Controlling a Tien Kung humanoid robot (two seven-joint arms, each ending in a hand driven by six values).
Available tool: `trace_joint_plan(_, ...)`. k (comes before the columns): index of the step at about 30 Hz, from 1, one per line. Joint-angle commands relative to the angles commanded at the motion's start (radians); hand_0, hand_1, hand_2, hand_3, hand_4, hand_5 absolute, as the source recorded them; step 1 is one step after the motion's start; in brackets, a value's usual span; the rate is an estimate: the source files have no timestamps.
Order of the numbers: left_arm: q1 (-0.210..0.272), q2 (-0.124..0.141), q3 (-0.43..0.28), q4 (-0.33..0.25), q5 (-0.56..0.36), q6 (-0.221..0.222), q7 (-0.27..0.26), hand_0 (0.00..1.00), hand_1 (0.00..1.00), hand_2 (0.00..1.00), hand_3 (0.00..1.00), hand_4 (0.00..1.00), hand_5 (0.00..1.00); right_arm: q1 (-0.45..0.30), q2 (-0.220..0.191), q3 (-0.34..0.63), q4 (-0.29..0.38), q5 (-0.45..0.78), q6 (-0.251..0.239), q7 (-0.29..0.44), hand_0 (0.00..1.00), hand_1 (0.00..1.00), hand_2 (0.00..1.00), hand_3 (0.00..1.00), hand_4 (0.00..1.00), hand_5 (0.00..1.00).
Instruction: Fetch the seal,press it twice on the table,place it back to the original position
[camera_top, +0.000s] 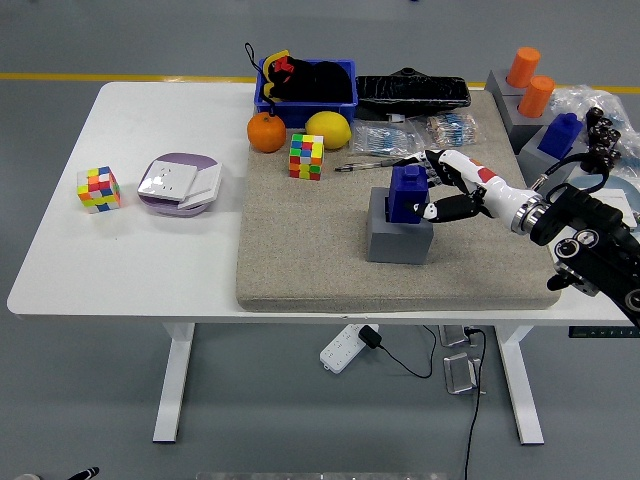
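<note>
The blue seal (405, 190) sits upright in its grey block holder (398, 240), in the middle of the beige mat (300, 260). My right hand (432, 192) reaches in from the right. Its fingers curl over the seal's top right side and the thumb presses its lower right side. The hand is shut on the seal. My left arm is almost out of view.
A colour cube (306, 156), an orange (266, 132), a lemon (328, 129) and a blue bin (306, 82) stand at the back of the mat. Two orange seals (530, 80) and another blue seal (562, 133) stand far right. A second cube (99, 189) and a purple box (179, 183) lie left.
</note>
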Motion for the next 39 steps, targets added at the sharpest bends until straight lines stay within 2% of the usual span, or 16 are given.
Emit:
trace_joint_plan(13,-0.001,-0.001,0.001,0.0,0.0,-0.001,0.0,0.824,0.815,0.786,0.823,0.75,0.415,0.007,0.011,-0.011,-0.025,0.004,-0.006,0.009,0.634,0.465,0.452,0.493,0.557,0.002)
trace_joint_plan(39,-0.003,-0.003,0.003,0.001,-0.002,-0.001,-0.001,0.824,0.815,0.786,0.823,0.75,0.415,0.008,0.03,-0.031,-0.034,0.007,-0.012,0.013,0.635,0.464,0.449,0.489,0.558,0.002)
